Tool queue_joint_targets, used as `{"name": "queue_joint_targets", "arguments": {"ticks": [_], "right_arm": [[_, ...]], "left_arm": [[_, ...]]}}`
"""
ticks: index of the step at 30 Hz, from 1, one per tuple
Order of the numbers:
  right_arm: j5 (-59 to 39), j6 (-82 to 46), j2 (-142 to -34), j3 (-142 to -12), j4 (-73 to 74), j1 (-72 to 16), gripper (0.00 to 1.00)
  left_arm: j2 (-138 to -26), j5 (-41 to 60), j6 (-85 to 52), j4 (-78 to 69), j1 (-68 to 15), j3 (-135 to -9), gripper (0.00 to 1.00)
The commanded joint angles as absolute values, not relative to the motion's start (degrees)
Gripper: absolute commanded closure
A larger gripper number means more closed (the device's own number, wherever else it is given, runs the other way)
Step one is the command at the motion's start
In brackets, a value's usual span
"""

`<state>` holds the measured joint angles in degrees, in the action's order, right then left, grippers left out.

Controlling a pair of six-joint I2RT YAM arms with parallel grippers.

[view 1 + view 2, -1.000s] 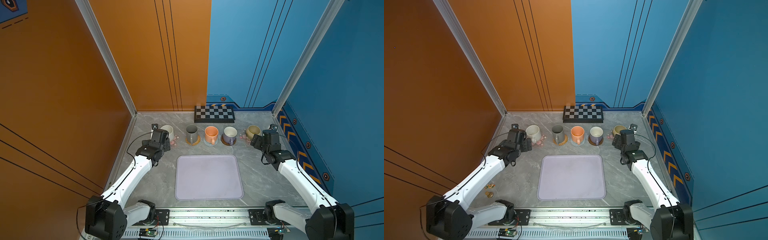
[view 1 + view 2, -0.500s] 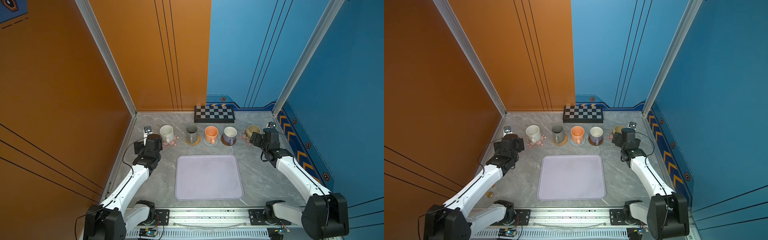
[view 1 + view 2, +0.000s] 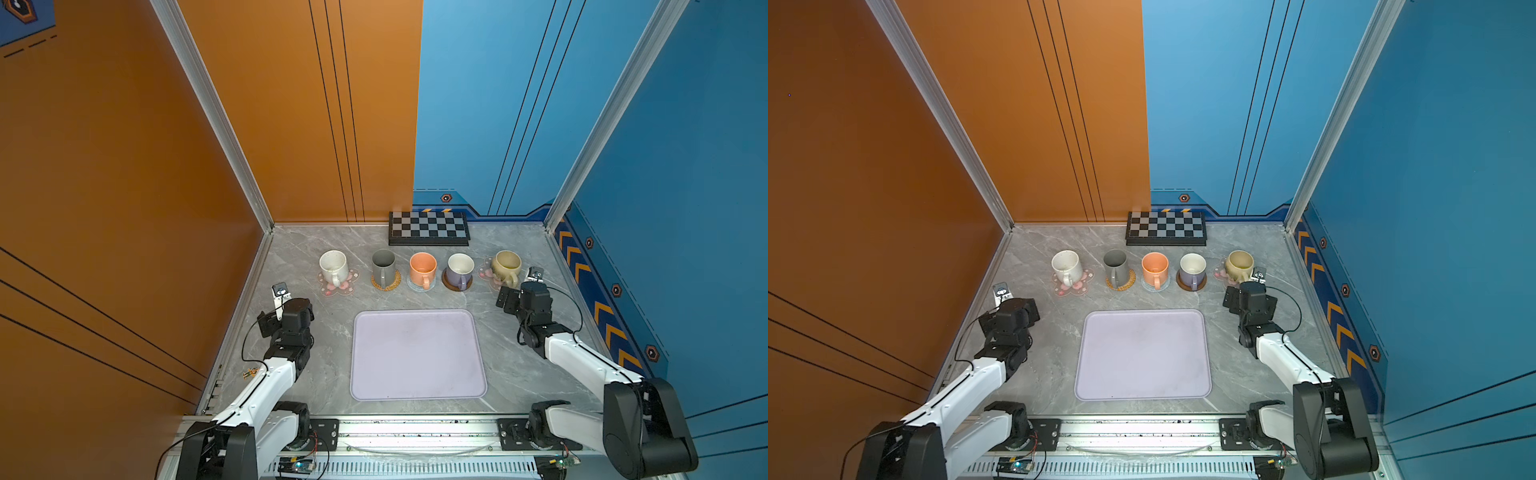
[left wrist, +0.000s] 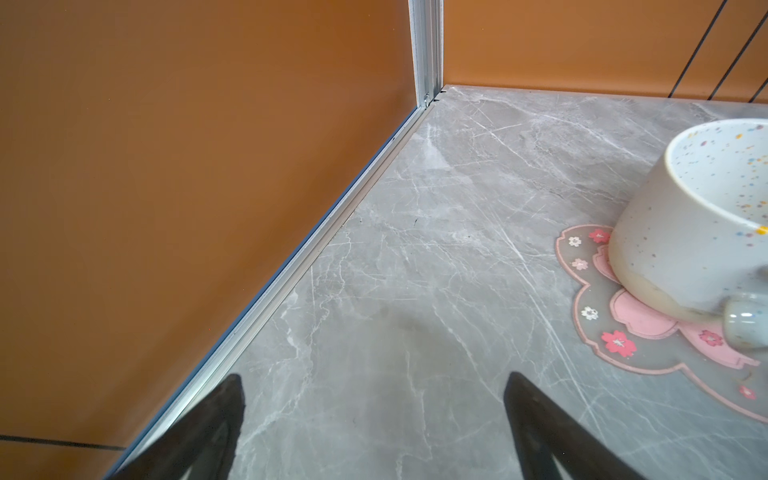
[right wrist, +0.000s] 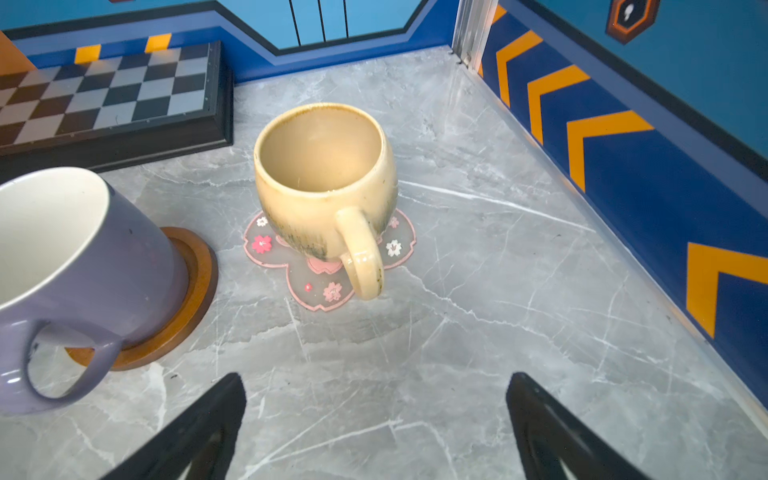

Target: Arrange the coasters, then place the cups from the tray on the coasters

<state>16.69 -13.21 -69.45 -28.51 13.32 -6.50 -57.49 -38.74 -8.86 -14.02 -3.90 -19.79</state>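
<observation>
Mugs stand in a row across the far part of the worktop (image 3: pixel 328 340), each upright on its own mat. The speckled white mug (image 3: pixel 333 266) is on a flower-shaped coaster (image 3: pixel 328 289) and the tall grey mug (image 3: pixel 383 264) on the rattan coaster (image 3: pixel 397 281). The orange mug (image 3: pixel 422 267) sits on the grey-blue coaster (image 3: pixel 413 286), the lavender mug (image 3: pixel 460 268) on the brown wooden coaster (image 3: pixel 448 284), and the beige mug (image 3: pixel 505 265) on the second flower coaster (image 5: pixel 322 293). Every handle points back toward the robot, likely because each was set down from that side.

The tray (image 3: pixel 417 357) lies bare between the two arms, so nothing seems left to carry. The checkerboard (image 3: pixel 429 227) lies against the back wall, behind the row and apart from it.

The left gripper (image 4: pixel 374 376) has its jaws spread wide with nothing between them. It hangs over bare worktop beside the white mug, not touching it. The right gripper (image 5: pixel 376 374) is equally wide and empty, facing the beige mug's handle from a short way off. Both appear to stand clear so that no mug gets nudged off its mat. The arrangement looks complete.
</observation>
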Motion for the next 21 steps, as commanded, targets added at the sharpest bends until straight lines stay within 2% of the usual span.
{"name": "queue_joint_targets", "arguments": {"ticks": [1, 9, 21], "right_arm": [[19.25, -10.15, -68.33, -26.63, 22.43, -7.28, 0.00], [21.56, -7.45, -75.96, -21.64, 37.37, -7.99, 0.00], [19.15, -4.79, -77.48, -22.84, 36.71, -8.55, 0.00]], "left_arm": [[-58.12, -37.41, -10.77, -17.56, -3.51, -18.50, 0.02], [-59.48, -35.03, -10.02, -22.11, -3.49, -16.40, 0.02], [-64.95, -30.40, -6.63, -32.13, -3.08, -15.70, 0.02]]}}
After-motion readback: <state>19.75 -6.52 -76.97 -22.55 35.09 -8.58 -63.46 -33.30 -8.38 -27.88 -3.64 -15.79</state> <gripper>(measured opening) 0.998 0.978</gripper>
